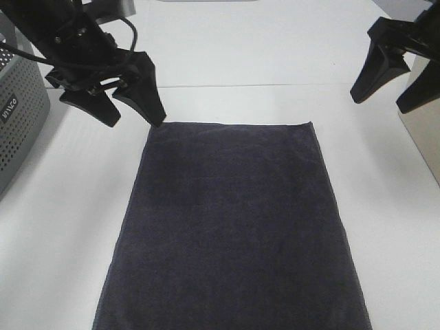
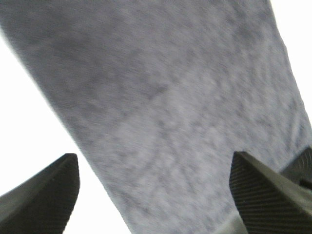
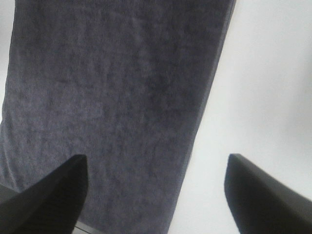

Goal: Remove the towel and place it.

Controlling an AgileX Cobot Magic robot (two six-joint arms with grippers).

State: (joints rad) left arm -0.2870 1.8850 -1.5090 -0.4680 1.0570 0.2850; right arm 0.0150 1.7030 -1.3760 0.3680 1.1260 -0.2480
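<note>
Towel [image 1: 230,227] lies flat, fully spread on surface [image 1: 62,227], ahead of both tools. Nothing holds it, so placing is still to come; what is next is likely gripping the far corners.

Left tool [image 1: 136,122]: jaws wide, empty, angled down, one tip at the towel's nearest corner.

Right tool [image 1: 379,104]: jaws wide, empty, raised, off beyond the other corner, clear of the cloth.

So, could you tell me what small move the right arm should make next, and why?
Probably bring the right gripper in over the far right corner of the towel. Both are open; the left gripper hangs at the far left corner, the right one off the cloth over bare table.
</note>
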